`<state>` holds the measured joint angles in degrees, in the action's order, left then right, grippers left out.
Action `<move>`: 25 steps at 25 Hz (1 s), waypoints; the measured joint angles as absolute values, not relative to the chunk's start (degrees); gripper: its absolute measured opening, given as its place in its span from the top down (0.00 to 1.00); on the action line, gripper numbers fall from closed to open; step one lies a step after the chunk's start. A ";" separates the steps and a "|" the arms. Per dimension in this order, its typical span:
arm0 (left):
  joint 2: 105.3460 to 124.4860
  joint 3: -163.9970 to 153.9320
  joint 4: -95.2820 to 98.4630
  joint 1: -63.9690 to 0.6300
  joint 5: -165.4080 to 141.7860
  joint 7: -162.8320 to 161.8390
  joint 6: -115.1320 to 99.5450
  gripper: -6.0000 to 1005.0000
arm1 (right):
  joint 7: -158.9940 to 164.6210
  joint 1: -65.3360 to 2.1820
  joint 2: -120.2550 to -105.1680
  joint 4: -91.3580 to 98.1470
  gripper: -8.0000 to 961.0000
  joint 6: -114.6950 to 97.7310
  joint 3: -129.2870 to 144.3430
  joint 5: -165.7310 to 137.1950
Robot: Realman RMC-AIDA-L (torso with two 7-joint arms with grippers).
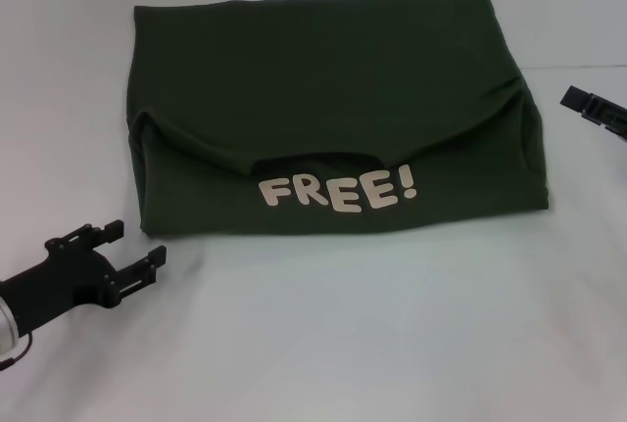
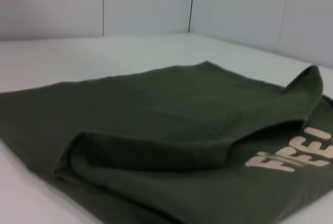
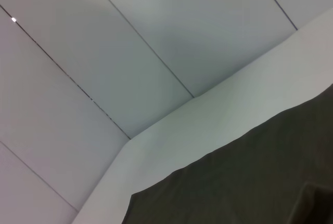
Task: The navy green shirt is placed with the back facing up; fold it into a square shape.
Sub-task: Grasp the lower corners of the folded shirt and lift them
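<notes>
The left tool (image 1: 137, 251) hovers near the front left corner of the surface (image 1: 323, 344), its fingers apart and holding nothing, just clear of the shirt's near left corner. The right tool (image 1: 596, 112) shows only as a dark tip at the right edge of the surface, beside the shirt's right side; whether its fingers are apart or together I cannot tell.

The navy green shirt (image 1: 333, 99) lies in the middle of the surface, already doubled into a rough rectangle, with an upper layer draped over and the cream "FREE!" lettering (image 1: 338, 192) showing along the near edge.

The shape looks close to done but is wider than deep, and the upper layer's edge sags in a curve. To finish well, pinch only the loose corners, lift low, and lay them flat so the edges line up without dragging the layers beneath.
</notes>
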<state>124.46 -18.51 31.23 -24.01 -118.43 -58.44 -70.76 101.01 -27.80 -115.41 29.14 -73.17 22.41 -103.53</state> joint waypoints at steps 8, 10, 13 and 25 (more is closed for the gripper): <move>124.45 -21.10 29.83 -24.99 -118.47 -57.80 -66.75 0.26 | 102.10 -27.79 -115.29 29.09 0.26 -73.07 22.35 -103.53; 124.43 -21.38 29.45 -25.41 -118.47 -57.74 -66.52 0.27 | 102.12 -27.78 -115.30 29.09 0.26 -72.78 22.32 -103.53; 124.40 -22.30 29.31 -25.79 -118.34 -57.71 -66.43 0.27 | 102.13 -27.65 -115.33 29.09 0.26 -72.45 22.32 -103.53; 124.36 -23.79 29.41 -26.65 -118.39 -58.12 -67.54 0.28 | 101.97 -27.23 -115.48 28.99 0.27 -71.61 22.32 -103.70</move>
<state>124.36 -23.79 29.41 -26.65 -118.39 -58.12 -67.54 101.97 -27.23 -115.48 28.99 -71.61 22.32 -103.70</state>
